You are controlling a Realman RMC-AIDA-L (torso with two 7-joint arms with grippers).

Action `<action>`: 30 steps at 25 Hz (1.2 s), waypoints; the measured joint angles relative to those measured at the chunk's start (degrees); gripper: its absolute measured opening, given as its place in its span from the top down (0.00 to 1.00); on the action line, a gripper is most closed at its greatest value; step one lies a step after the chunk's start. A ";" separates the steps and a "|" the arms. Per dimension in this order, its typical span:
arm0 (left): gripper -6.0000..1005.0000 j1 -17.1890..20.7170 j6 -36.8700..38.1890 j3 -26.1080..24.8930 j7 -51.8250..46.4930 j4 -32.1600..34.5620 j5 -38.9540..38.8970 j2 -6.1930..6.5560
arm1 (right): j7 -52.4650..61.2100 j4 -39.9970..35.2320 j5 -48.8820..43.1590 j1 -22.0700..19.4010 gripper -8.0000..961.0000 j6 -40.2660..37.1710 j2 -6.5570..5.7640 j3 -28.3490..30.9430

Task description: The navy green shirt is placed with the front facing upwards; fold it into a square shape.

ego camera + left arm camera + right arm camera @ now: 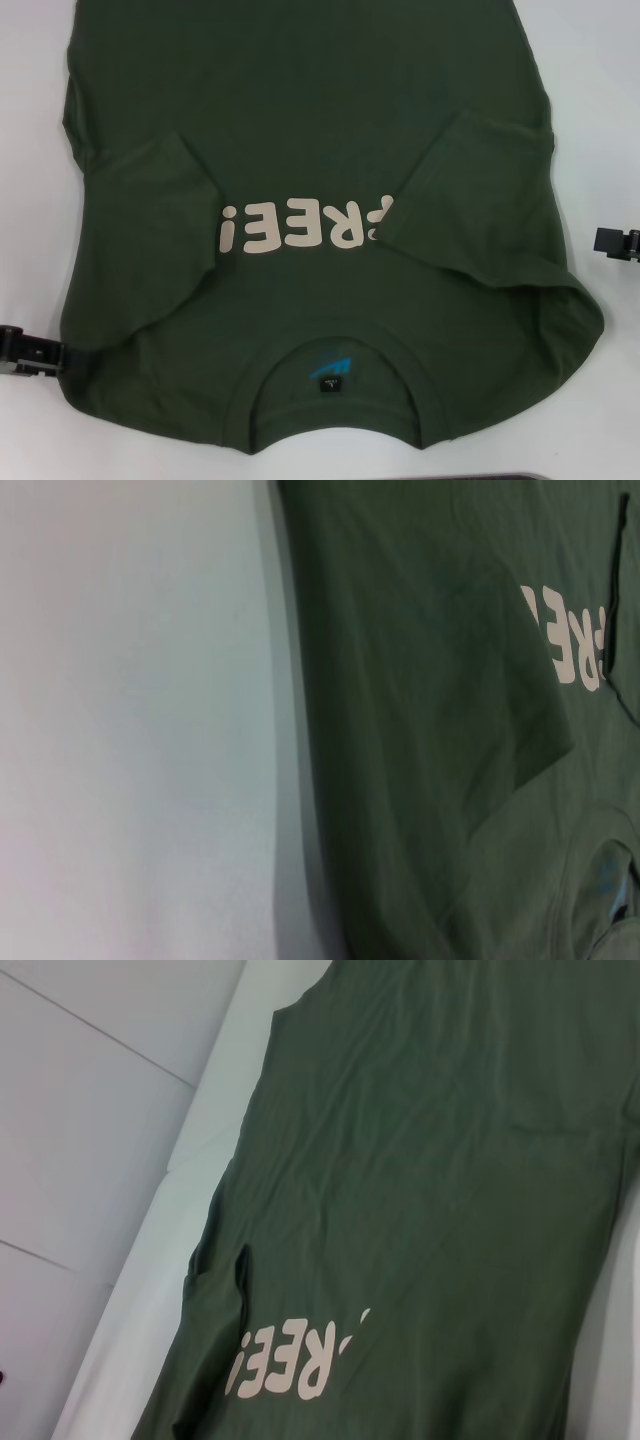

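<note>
The navy green shirt (320,120) lies front up on the white table, its collar (345,345) nearest me and its hem at the far end. The cream "FREE!" lettering (305,225) reads upside down. Both sleeves are folded inward: one (150,230) lies left of the letters, the other (480,190) covers the first letter. A small dark neck label (331,383) sits inside the collar. My left gripper (25,352) is at the shirt's near left shoulder edge. My right gripper (615,242) is just off the shirt's right side. The left wrist view shows the shirt (430,730), as does the right wrist view (430,1160).
Bare white table (30,150) runs along both sides of the shirt. A dark strip (560,476) shows at the near right edge. In the right wrist view pale floor panels (90,1110) lie beyond the table's edge.
</note>
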 joint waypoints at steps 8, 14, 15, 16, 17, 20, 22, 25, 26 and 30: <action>0.72 -0.32 -0.66 0.87 0.43 0.00 1.63 -0.36 | 0.04 0.00 0.00 0.14 0.15 -0.20 0.00 0.00; 0.91 -0.34 -0.78 0.20 0.57 -0.14 1.71 -0.46 | 0.12 0.00 0.00 0.21 0.15 -0.24 0.00 0.00; 0.92 -0.34 -0.78 0.17 0.64 -0.14 1.71 -0.47 | 0.12 0.00 0.00 0.21 0.15 -0.25 0.00 0.00; 0.92 -0.35 -0.78 0.16 0.67 -0.14 1.71 -0.48 | 0.13 0.00 0.00 0.21 0.15 -0.25 0.00 0.00; 0.93 -0.37 -0.81 0.16 0.69 -0.11 1.71 -0.49 | 0.13 0.00 0.00 0.21 0.15 -0.26 0.00 0.00; 0.96 -0.41 -0.73 0.20 0.73 -0.16 1.71 -0.49 | 0.16 0.00 0.00 0.21 0.15 -0.26 0.00 0.00; 0.96 -0.35 -0.48 0.38 0.79 -0.37 1.70 -0.48 | 0.41 0.00 0.00 0.13 0.16 -0.25 -0.01 0.00; 0.96 -0.11 -0.34 0.44 1.07 -0.44 1.70 -0.24 | 0.89 0.00 -0.02 -0.28 0.17 0.01 -0.28 0.00; 0.96 -0.01 -0.26 0.35 1.27 -0.44 1.69 -0.14 | 1.08 0.00 -0.05 -0.39 0.17 0.12 -0.41 0.00; 0.96 0.03 0.27 0.20 1.82 -0.51 1.61 -0.16 | 3.05 0.00 -0.40 -0.93 0.19 0.34 -1.07 -0.17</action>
